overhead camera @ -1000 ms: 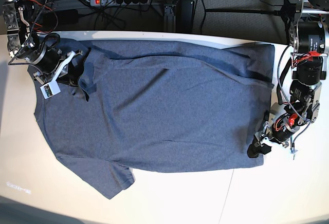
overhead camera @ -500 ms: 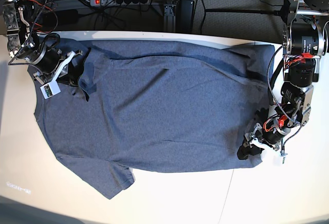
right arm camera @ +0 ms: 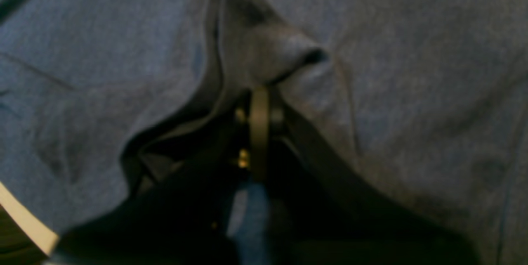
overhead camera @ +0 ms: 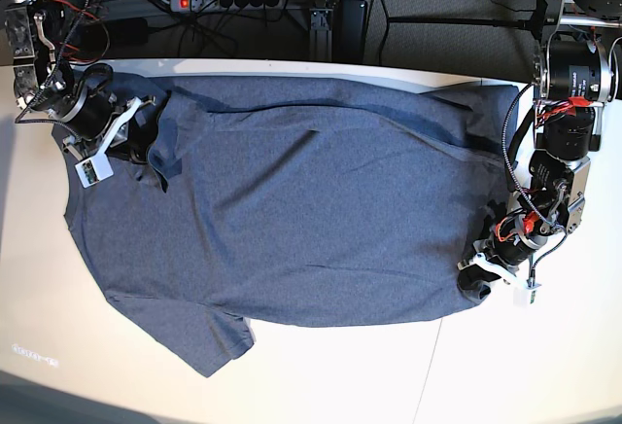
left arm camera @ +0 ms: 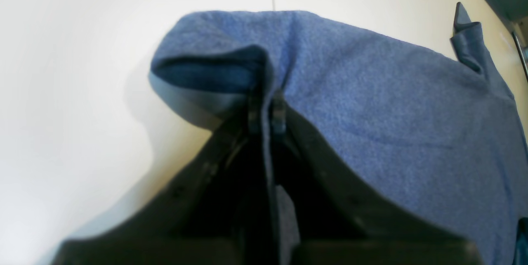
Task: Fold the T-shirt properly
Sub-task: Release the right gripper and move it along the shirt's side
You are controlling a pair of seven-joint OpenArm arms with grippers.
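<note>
Left hand point(overhead camera: 473, 283), at the right of the base view, is pinched closed on the bottom hem corner of the T-shirt point(overhead camera: 301, 200), a fold of blue cloth caught between its fingers point(left arm camera: 253, 110). Right hand point(overhead camera: 146, 142), at the left of that view, is clamped on a bunched fold near the shirt's collar. Spread mostly flat, the blue-grey shirt covers much of the white tabletop point(overhead camera: 321, 375), one short sleeve point(overhead camera: 209, 341) pointing toward the near edge.

Black arms point(overhead camera: 569, 103) — red and black cables, white brackets, black jaws.
</note>
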